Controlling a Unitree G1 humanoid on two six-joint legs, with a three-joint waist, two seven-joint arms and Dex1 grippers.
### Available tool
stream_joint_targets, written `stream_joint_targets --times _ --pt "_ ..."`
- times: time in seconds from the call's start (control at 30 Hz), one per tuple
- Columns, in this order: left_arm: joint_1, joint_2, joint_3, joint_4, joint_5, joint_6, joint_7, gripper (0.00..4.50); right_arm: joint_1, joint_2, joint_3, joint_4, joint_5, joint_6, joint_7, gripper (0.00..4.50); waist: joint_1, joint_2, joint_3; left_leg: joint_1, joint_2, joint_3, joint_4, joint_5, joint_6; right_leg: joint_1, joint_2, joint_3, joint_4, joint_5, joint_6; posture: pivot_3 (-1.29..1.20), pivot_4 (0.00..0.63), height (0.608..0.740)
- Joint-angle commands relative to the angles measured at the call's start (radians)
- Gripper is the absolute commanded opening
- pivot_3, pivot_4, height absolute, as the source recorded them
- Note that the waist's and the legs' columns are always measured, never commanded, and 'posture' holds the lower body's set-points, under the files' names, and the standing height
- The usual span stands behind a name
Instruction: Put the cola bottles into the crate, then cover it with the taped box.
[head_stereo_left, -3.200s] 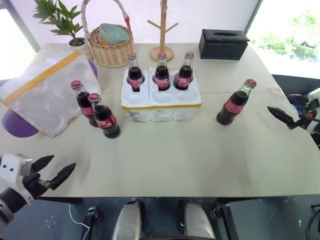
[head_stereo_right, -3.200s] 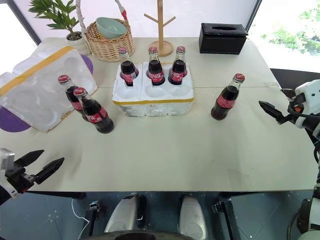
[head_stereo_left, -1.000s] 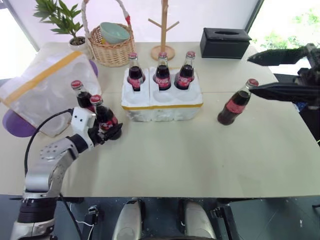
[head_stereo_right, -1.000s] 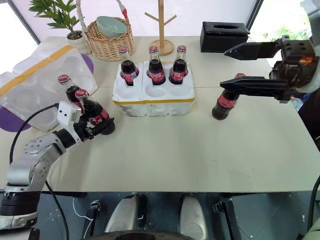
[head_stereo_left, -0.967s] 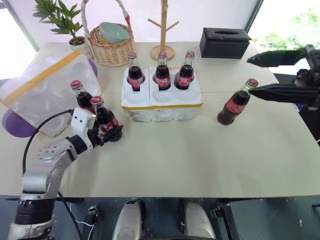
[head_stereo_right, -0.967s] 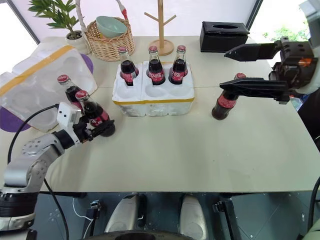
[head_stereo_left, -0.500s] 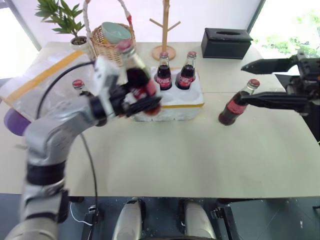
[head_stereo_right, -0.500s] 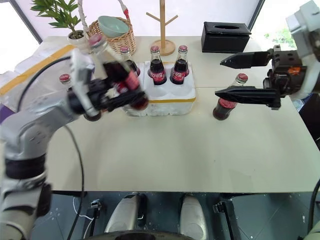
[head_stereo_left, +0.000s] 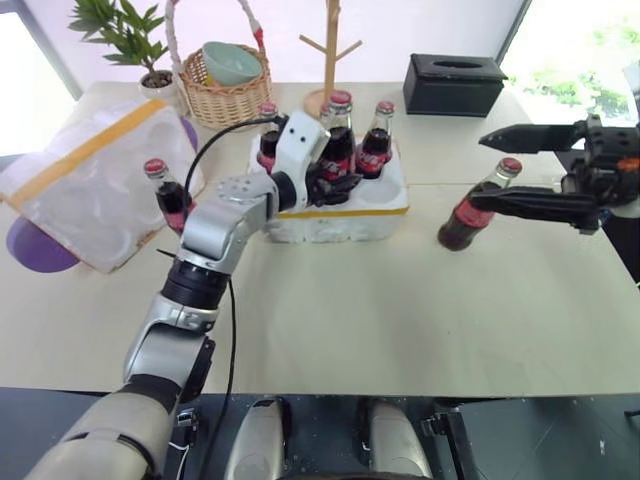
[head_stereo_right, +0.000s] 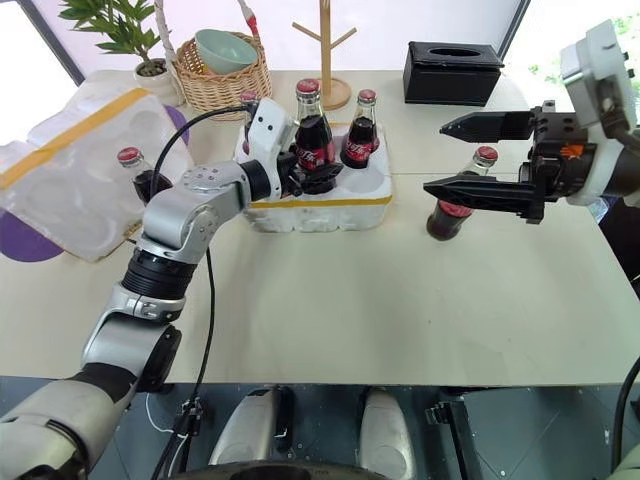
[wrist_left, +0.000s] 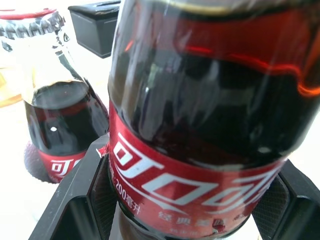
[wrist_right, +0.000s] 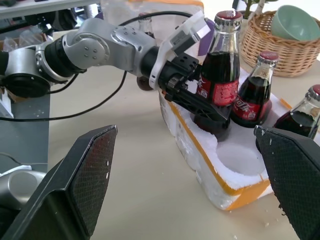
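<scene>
Table (head_stereo_left: 400, 320) front bare, crate (head_stereo_left: 350, 215) mid-table

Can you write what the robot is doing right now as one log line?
left gripper: holding cola bottle over crate | right gripper: open by table bottle | taped box: not on crate

My table (head_stereo_left: 400, 300) carries the crate (head_stereo_left: 340, 212) at mid-table, the taped box (head_stereo_left: 85, 180) by its left edge, one cola bottle (head_stereo_left: 165, 192) beside that box, another (head_stereo_left: 470, 212) toward the right edge, and a wicker basket (head_stereo_left: 228, 95), wooden rack (head_stereo_left: 328, 60) and black tissue box (head_stereo_left: 455, 85) along the far edge.
</scene>
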Motion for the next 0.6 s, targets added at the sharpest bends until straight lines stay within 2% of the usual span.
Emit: stream_joint_targets --times 0.03,0.07,0.1,0.17,0.27,0.4,0.53,0.6 --pt "-0.034 -0.004 0.003 -0.054 0.012 0.022 -0.012 2.83 -0.006 0.001 -0.028 -0.008 -0.014 -0.034 -0.010 4.50 -0.001 0.000 0.000 0.000 0.000 0.000 0.000 0.000 0.000 0.000 0.000 0.000 0.000 0.000 0.000 0.00 0.150 0.736" --pt "-0.031 -0.006 -0.001 -0.049 0.019 0.031 -0.011 2.83 -0.007 0.003 -0.023 -0.005 -0.017 -0.038 -0.010 4.50 -0.001 0.000 0.000 0.000 0.000 0.000 0.000 0.000 0.000 0.000 0.000 0.000 0.000 0.000 0.000 0.00 0.150 0.736" --pt "-0.026 -0.004 -0.008 -0.044 0.032 0.036 -0.010 3.85 -0.011 0.005 -0.014 -0.001 -0.024 -0.045 -0.010 4.50 -0.001 0.000 0.000 0.000 0.000 0.000 0.000 0.000 0.000 0.000 0.000 0.000 0.000 0.000 0.000 0.00 0.150 0.736" --pt "-0.012 0.001 -0.012 -0.040 0.054 0.046 -0.002 4.45 -0.025 0.010 0.012 0.013 -0.045 -0.062 -0.011 4.50 -0.001 0.000 0.000 0.000 0.000 0.000 0.000 0.000 0.000 0.000 0.000 0.000 0.000 0.000 0.000 0.00 0.150 0.736" --pt "0.011 0.009 0.013 -0.083 0.048 0.079 0.001 4.45 -0.050 0.017 0.038 0.032 -0.064 -0.078 -0.007 4.50 -0.002 0.000 0.000 0.001 0.000 0.000 0.000 0.000 0.000 0.000 0.000 0.000 0.000 0.000 0.000 0.00 0.150 0.736" --pt "0.068 0.037 0.100 -0.235 -0.024 0.155 -0.005 4.45 -0.079 0.028 0.068 0.051 -0.084 -0.094 0.005 4.50 -0.004 0.000 0.000 0.001 0.000 0.000 0.000 0.000 0.000 0.000 0.000 0.000 0.000 0.000 0.000 0.00 0.150 0.736" --pt "0.246 0.134 0.320 -0.572 -0.317 0.314 -0.104 4.45 -0.107 0.050 0.097 0.066 -0.095 -0.097 0.011 4.50 -0.014 0.001 0.000 0.001 0.001 0.000 -0.001 0.000 0.000 0.000 0.000 0.000 0.000 0.000 0.000 0.00 0.150 0.736" --pt "0.353 0.213 0.412 -0.684 -0.395 0.370 -0.113 4.45 -0.113 0.054 0.103 0.073 -0.102 -0.103 0.017 4.50 -0.018 0.001 0.000 0.001 0.001 -0.001 -0.002 0.000 0.000 0.000 0.000 0.000 0.000 0.000 0.000 0.00 0.150 0.736"
